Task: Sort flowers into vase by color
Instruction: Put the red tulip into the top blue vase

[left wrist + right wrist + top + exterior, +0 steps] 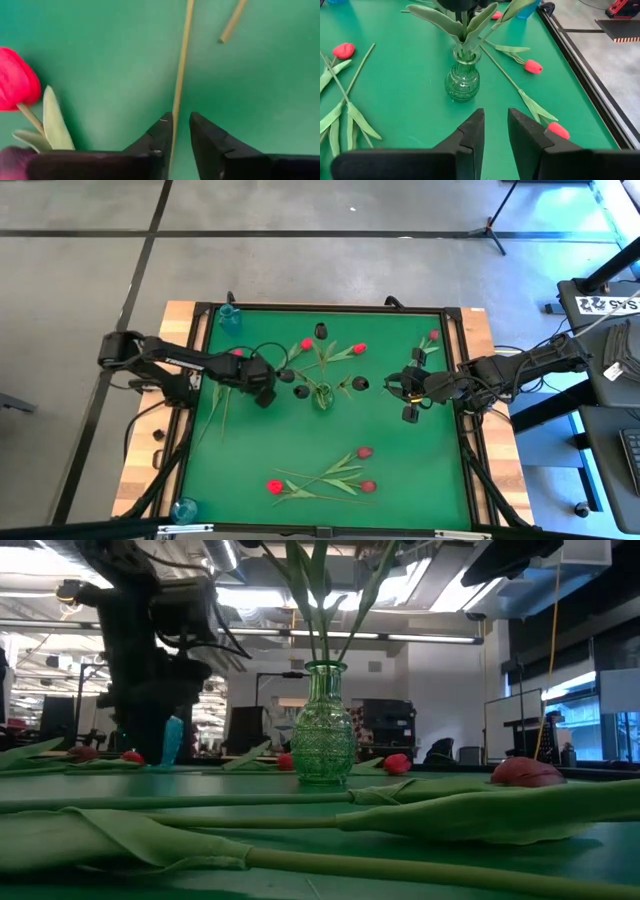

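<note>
Flowers (330, 478) lie scattered on the green worktop (400, 470), several standing in the central vase (322, 396). Left of the vase, the left end effector (180, 134) has its fingers slightly apart, straddling a thin stem (181, 70). The right end effector (495, 131) hovers right of the vase, fingers slightly apart, empty.

The table (420, 480) has a green top inside a dark frame, with bare wood showing along both short sides. It stands on a grey concrete floor (80, 270) crossed by dark lines. A small blue glass object (229, 315) sits near one far corner of the green top, and a second blue glass object (184, 509) sits near the corner on the same side at the near edge. A tripod foot (492, 230) rests on the floor beyond the table. To the right stands a dark stand (605, 300) carrying cables and a white label. Seen level across the table, the room behind holds ceiling strip lights (400, 638) and office screens (520, 720).
</note>
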